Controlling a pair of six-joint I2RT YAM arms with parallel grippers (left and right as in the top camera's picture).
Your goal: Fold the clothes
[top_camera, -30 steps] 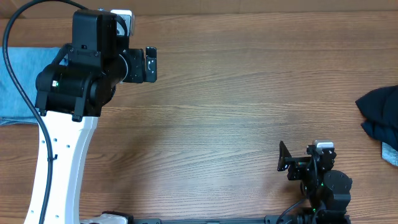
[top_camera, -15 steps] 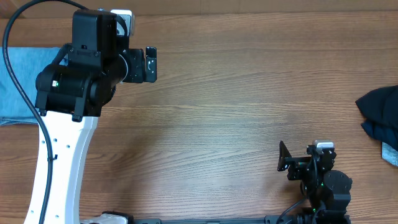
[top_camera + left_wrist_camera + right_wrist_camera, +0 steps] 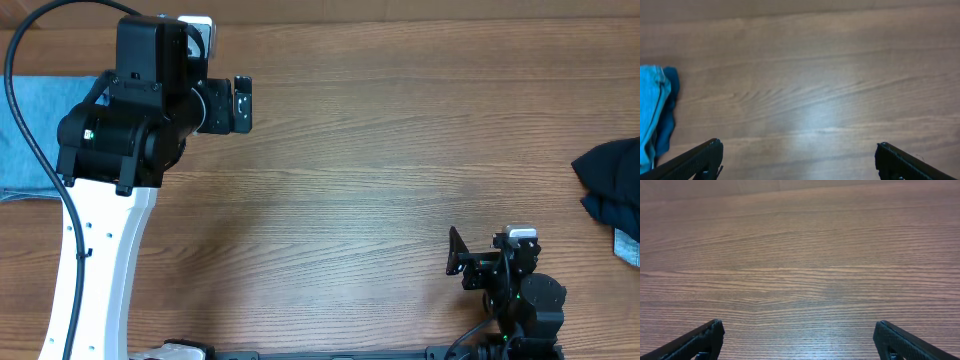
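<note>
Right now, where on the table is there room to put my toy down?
The wide bare wood in the middle of the table, between the left gripper and the dark navy garment. Crowded: the left edge, where the pale-blue cloth lies under the left arm.

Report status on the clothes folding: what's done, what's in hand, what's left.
Done, apparently: the pale-blue denim garment lies flat and squared at the left edge of the table. In hand: nothing. The left gripper and the right gripper are both open and empty over bare wood. Left: the dark navy garments sit bunched at the right edge, not yet folded.
</note>
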